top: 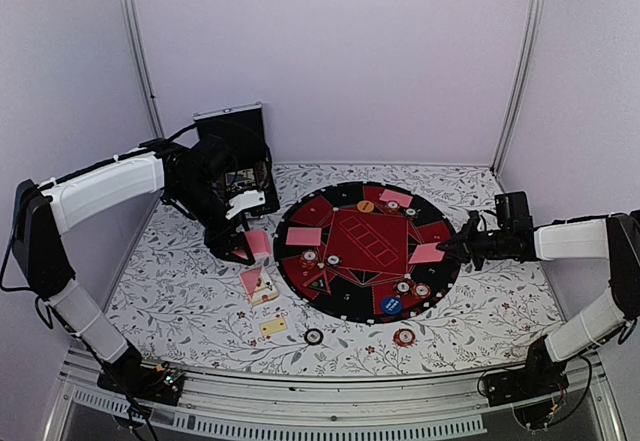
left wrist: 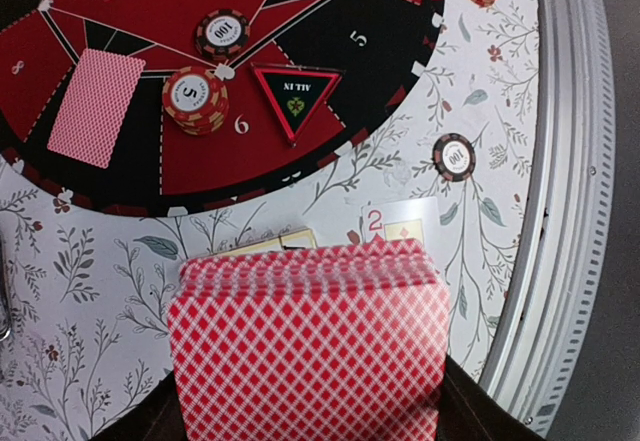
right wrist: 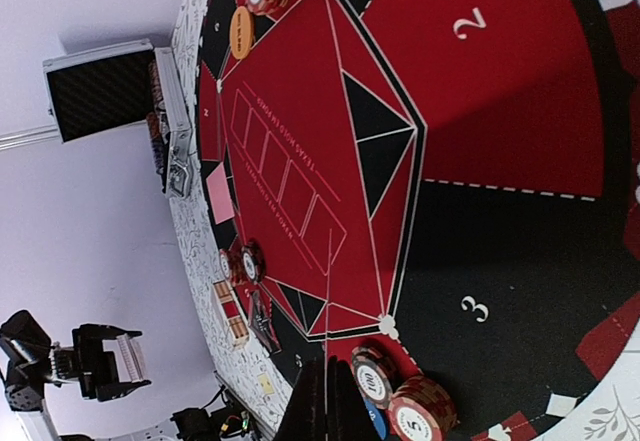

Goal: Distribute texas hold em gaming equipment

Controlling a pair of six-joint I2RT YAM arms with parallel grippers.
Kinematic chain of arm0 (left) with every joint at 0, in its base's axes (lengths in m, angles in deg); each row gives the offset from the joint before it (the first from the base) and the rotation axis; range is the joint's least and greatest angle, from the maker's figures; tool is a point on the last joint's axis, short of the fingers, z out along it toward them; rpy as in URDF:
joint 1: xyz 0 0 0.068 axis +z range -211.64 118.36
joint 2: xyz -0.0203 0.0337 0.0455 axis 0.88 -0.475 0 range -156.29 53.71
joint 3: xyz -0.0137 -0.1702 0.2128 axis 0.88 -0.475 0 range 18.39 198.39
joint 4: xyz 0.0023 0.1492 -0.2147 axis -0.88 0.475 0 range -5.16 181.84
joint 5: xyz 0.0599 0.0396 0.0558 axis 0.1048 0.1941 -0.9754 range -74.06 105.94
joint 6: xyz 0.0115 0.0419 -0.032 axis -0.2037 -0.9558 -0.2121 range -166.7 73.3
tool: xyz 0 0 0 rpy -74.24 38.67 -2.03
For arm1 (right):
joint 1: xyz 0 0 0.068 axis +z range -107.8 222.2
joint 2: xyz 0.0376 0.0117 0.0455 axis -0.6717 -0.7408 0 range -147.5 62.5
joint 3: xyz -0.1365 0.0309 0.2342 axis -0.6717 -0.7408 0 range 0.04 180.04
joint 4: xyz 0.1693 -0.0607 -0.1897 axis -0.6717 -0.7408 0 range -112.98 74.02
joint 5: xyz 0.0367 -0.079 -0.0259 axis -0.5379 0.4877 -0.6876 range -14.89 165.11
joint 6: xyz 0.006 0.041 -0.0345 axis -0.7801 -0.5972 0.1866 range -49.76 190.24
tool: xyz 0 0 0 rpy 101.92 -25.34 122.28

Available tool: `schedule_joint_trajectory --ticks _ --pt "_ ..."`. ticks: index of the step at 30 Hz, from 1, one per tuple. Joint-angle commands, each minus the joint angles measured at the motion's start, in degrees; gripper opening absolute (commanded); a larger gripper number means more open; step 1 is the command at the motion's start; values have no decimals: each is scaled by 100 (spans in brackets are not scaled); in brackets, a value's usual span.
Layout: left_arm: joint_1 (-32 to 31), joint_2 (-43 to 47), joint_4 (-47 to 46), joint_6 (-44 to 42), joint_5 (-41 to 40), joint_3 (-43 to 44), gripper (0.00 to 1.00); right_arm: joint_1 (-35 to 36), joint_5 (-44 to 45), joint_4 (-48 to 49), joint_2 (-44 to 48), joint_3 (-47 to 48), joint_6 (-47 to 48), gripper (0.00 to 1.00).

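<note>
My left gripper [top: 238, 249] hangs over the table by the mat's left rim, shut on a pink-red-backed deck [top: 259, 243]. The left wrist view shows that deck [left wrist: 308, 341] fanned slightly between the dark fingers [left wrist: 150, 423]. My right gripper [top: 453, 248] is at the mat's right rim, shut on a single card [top: 427, 253]. In the right wrist view this card [right wrist: 328, 291] appears edge-on between the shut fingers [right wrist: 312, 406]. Single cards [top: 303, 236] [top: 396, 198] lie on the mat. Chips [top: 310, 257] [top: 421, 289] [left wrist: 196, 99] [right wrist: 375, 381] sit on it too.
The round black-and-red mat [top: 350, 311] fills the middle. The open chip case [top: 237, 151] stands at the back left. Loose cards [top: 262, 287] [top: 273, 327] lie left of the mat. Two chips [top: 313, 336] [top: 403, 337] lie in front of it. An "ALL IN" triangle [left wrist: 295, 96] is on the mat.
</note>
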Motion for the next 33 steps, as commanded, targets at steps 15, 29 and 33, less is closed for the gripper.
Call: schedule_joint_trajectory --ticks 15,29,33 --pt "-51 121 86 -84 153 76 2 -19 862 -263 -668 189 484 0" --pt "-55 60 99 -92 210 146 2 -6 1867 -1931 141 713 846 76" --pt "-55 69 97 -93 208 147 2 -5 1523 -1817 573 991 880 99"
